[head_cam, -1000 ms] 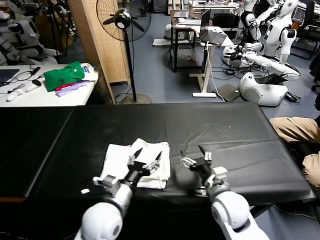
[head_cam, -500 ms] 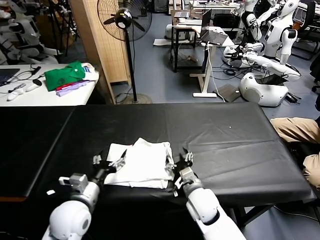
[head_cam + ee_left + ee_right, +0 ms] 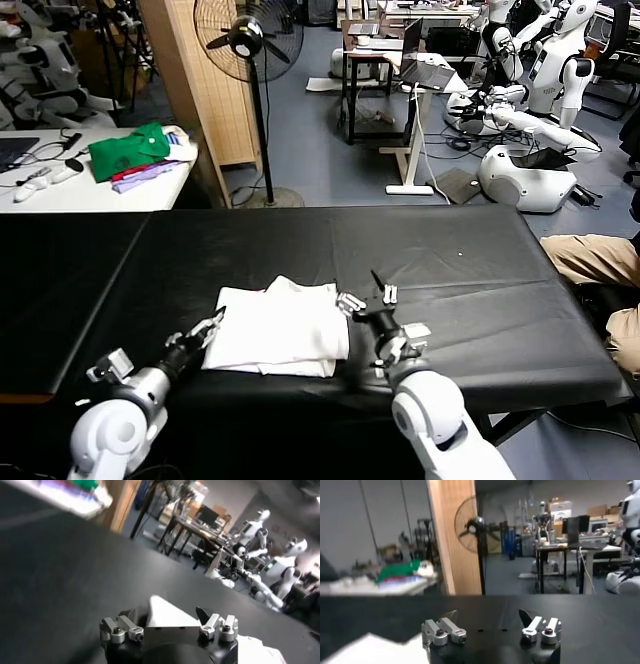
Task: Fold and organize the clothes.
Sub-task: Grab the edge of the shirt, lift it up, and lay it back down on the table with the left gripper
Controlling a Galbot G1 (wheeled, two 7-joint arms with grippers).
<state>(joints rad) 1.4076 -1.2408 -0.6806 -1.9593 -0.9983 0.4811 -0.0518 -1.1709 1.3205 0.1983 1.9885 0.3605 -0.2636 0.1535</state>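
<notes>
Shirt (image 3: 280, 325) lies as a folded white rectangle on the near middle of the black table (image 3: 450, 260), a small fold ridge showing at its far edge, no lettering visible. What changed: a second ago both grippers sat over and beside the pile; half a second ago they bracketed its left and right edges; now both are off the cloth and the stack looks squarer and flatter than before. My read: that was a tidy-up squeeze, the fold is basically done, and only final placement or arm retreat remains. Left gripper (image 3: 200, 330) sits low at the shirt's left edge, fingers spread wide and empty; its wrist view shows the white corner (image 3: 167, 616) straight ahead between the fingertips, not pinched. Right gripper (image 3: 365, 300) sits just off the shirt's far-right corner, raised, fingers pointing away, also wide open with nothing in it; its wrist view catches only a sliver of shirt (image 3: 370, 650) off to one side. Far left, a white side table (image 3: 90, 190) carries a green garment (image 3: 128, 150), not part of this job.
</notes>
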